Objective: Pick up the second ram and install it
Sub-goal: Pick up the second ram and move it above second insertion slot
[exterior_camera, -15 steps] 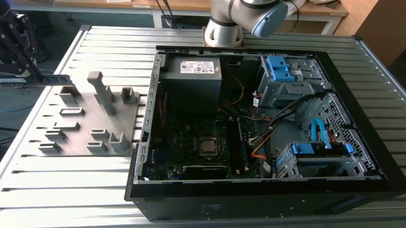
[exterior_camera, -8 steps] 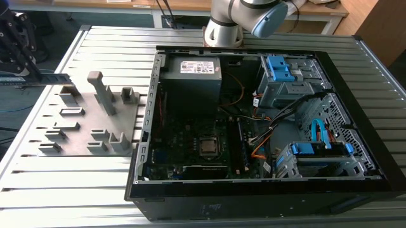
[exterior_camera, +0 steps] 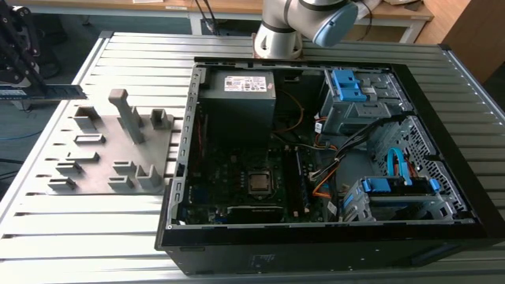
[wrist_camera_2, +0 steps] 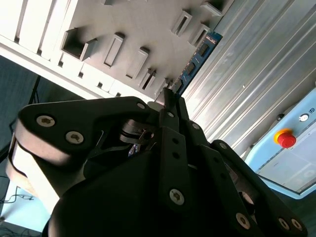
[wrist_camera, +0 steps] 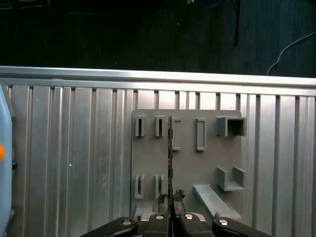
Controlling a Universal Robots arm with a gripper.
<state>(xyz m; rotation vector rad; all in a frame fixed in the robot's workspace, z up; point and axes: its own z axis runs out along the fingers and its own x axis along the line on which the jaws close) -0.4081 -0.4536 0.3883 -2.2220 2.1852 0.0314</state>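
The pincer point(wrist_camera: 170, 198) is clamped on the ram point(wrist_camera: 170, 148), which shows edge-on as a thin dark line over the grey block point(wrist_camera: 148, 163) (its blue-green face shows in the second wrist view). In the exterior view the ram hangs level at the upper left of the frame, near the block, above the worktop point(exterior_camera: 79, 236) and well apart from the open case point(exterior_camera: 316, 254) at right.

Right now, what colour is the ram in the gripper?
The ram is a blue board with dark chips; best in the second wrist view.
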